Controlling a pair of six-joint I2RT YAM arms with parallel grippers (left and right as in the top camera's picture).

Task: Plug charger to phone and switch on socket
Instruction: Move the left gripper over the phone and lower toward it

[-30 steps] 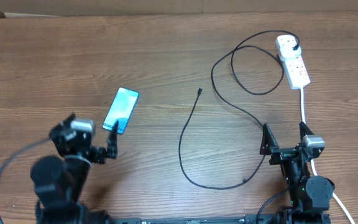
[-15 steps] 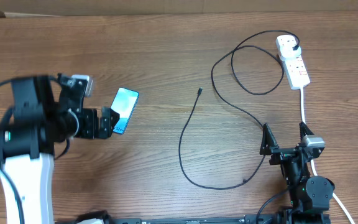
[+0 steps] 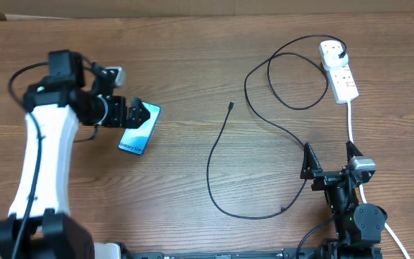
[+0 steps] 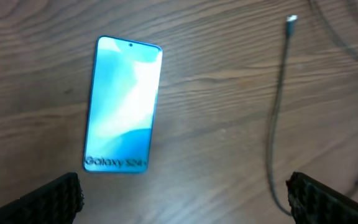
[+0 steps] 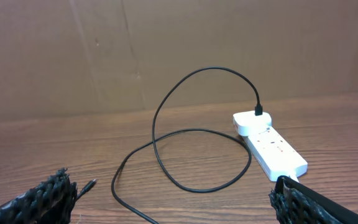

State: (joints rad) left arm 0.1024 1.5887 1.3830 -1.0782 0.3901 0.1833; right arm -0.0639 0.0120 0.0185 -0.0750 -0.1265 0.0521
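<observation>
Left arm (image 3: 38,151) has lowered its jaws a little, near 9 o'clock, in the last second. Phone, charger, socket and right jaws haven't moved.

Left jaws: wide apart, holding nothing. Fingertips (image 4: 55,198) sit at the bottom corners of the wrist view. Phone (image 4: 124,104) lies flat, screen up, between them but ahead of the tips and nearer the left one. Looks like a hover, no contact. In the overhead view the jaws cover the phone's 1 o'clock end, and the text end points to 7 o'clock.

Connector tip (image 3: 231,106) of the charger (image 3: 208,169) lies well apart from the phone, at its 3 o'clock, on bare counter (image 3: 192,43). The cable loops off to a plug in the socket (image 3: 338,70) at 2 o'clock.

Right jaws: apart, empty, at 5 o'clock, with the white cord (image 3: 352,122) running just beside them.

Handling, my read:
- **Phone:** rigid, thin, slick glass. Pinch across the long edges mid-body, or just pin it. Port not visible, probably at the text end.
- **Cable:** light and limp, can't be pushed. Grab just behind the tip to steer it. Slack looks ample.
- **Socket switch:** too small to make out.
</observation>
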